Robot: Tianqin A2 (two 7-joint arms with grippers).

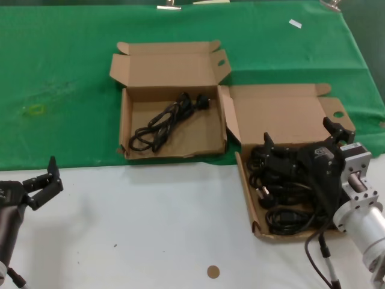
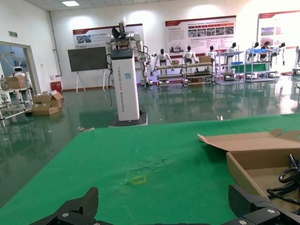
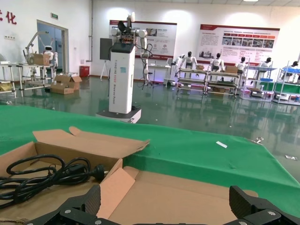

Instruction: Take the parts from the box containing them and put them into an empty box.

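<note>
Right gripper [image 1: 304,141] wide open above the parts [image 1: 283,192]

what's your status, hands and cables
Right hand open over the full box, holding nothing. Left hand open, parked at table's near left edge. One cable bundle in the other box; the cable pile waits. Nothing in the way.

We see a table [image 1: 150,223] — green cloth [image 1: 60,72] behind, white in front — carrying two open cardboard boxes [image 1: 174,144] [image 1: 283,120] and a small brown disc [image 1: 213,271].
</note>
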